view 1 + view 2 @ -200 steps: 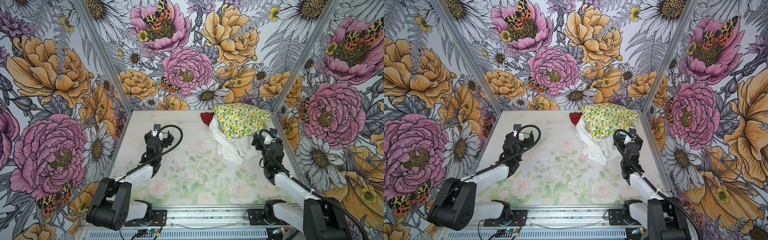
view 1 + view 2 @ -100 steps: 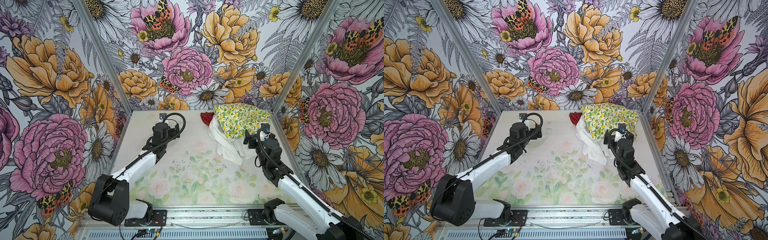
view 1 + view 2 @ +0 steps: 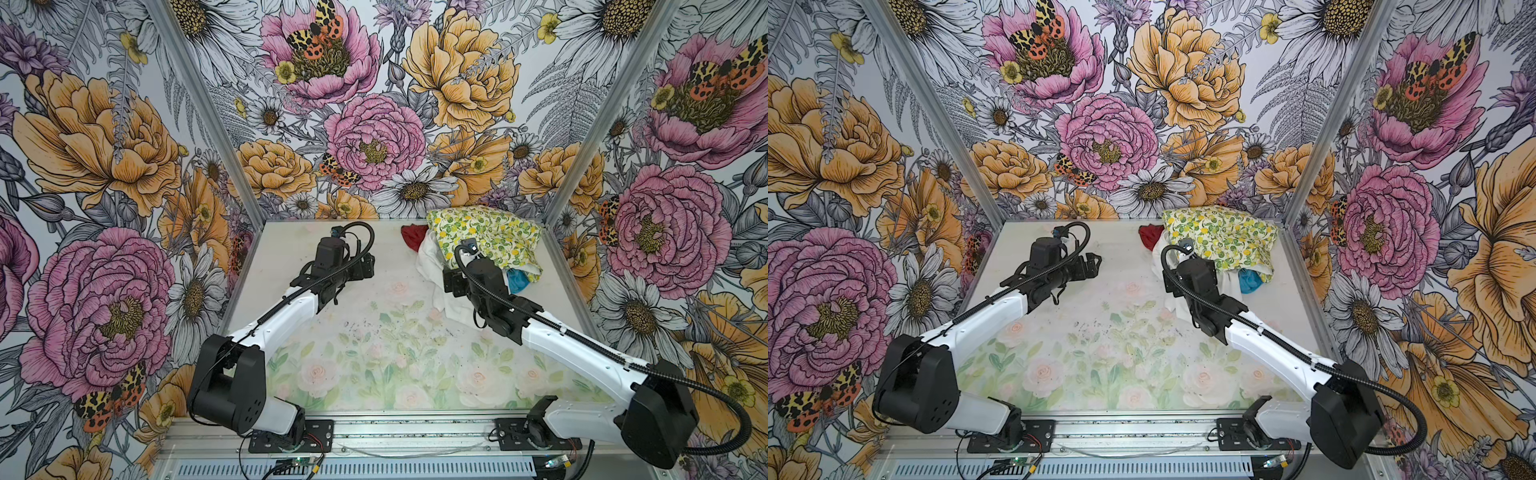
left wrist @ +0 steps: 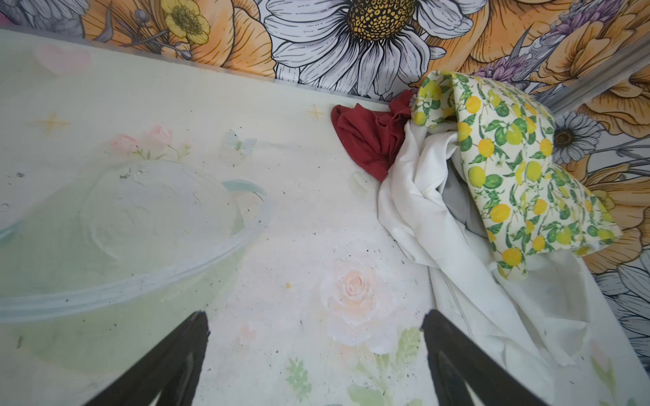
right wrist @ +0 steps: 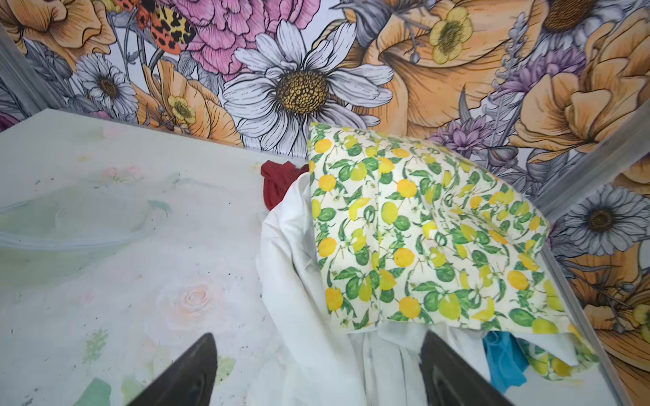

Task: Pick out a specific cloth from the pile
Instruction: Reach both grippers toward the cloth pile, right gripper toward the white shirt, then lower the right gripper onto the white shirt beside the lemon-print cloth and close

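tabletop (image 3: 374, 340): pale, printed with faint roses and leaves, with small dark specks; flowered walls stand on three sides.
pile (image 3: 478, 253): in the far right corner of the tabletop, against the back wall, seen in both top views.
white cloth (image 4: 415, 211): a large piece. It lies at the near-left side of the pile, partly under the lemon-print cloth. Its soft folds spread onto the tabletop toward the middle.
lemon-print cloth (image 5: 422, 239): on top of the pile, raised like a small tent, covering the upper part of the white cloth.
red cloth (image 4: 365, 140): at the far left edge of the pile, touching the white cloth, just beside the back wall.
grey cloth (image 4: 453, 191): only a small part shows, in a fold between the white cloth and the lemon-print cloth.
blue cloth (image 5: 503, 358): a small part comes out under the lemon-print cloth, at the right side of the pile.
left claw (image 4: 314, 316): wide, nothing between the fingers; above bare tabletop, pointing toward the pile, near it but apart.
right claw (image 5: 318, 334): wide, holding nothing; over the white cloth at the near edge of the pile, with white folds seen between the two fingers. I cannot tell if the fingers touch the fabric.
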### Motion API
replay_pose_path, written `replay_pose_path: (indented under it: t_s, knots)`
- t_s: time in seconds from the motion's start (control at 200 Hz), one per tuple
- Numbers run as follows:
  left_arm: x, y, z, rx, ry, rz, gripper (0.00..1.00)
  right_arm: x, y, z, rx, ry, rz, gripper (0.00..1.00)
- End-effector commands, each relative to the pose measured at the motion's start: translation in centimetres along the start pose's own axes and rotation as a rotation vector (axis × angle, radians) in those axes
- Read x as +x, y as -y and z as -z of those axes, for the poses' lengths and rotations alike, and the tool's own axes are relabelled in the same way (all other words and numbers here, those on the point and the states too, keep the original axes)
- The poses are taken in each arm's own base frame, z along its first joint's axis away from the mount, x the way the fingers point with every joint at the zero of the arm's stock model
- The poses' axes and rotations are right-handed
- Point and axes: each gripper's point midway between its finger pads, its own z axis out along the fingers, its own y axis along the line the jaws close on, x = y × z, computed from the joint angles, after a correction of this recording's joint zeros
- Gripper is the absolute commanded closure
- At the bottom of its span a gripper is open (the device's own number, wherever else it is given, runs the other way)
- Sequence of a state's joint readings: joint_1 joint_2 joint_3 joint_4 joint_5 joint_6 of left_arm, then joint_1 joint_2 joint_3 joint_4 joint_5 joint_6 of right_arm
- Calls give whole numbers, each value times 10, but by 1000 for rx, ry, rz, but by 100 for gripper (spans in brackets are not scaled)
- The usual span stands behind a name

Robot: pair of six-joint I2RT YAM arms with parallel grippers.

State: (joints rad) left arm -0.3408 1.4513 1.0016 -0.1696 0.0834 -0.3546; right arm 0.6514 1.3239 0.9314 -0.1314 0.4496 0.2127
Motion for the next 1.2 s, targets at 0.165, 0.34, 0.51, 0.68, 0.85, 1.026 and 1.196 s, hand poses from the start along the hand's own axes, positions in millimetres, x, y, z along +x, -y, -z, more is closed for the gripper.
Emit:
replay_pose_path:
  t_s: [0.165, 0.34, 0.51, 0.68, 0.85, 1.026, 1.196]
  knots:
    - [-12, 10, -1, 144, -11, 133, 5, 11, -31, -36, 1, -117, -92, 13]
    - [-16, 1, -4, 147, 0, 153, 6, 24, -53, -60, -33, -186, -100, 15]
    - [-21, 0, 1, 174, 21, 163, 5, 32, -58, -80, -2, -225, -92, 15]
    - [-23, 9, 2, 235, 18, 159, 4, 35, -59, -98, 18, -245, -87, 16]
    - [-23, 10, 0, 278, 14, 188, 4, 40, -52, -114, 45, -264, -92, 17]
    - [-25, 7, -6, 332, 11, 252, 2, 46, -36, -132, 79, -286, -115, 20]
    - [-24, -5, -14, 323, 2, 304, 2, 57, -31, -147, 83, -323, -140, 22]
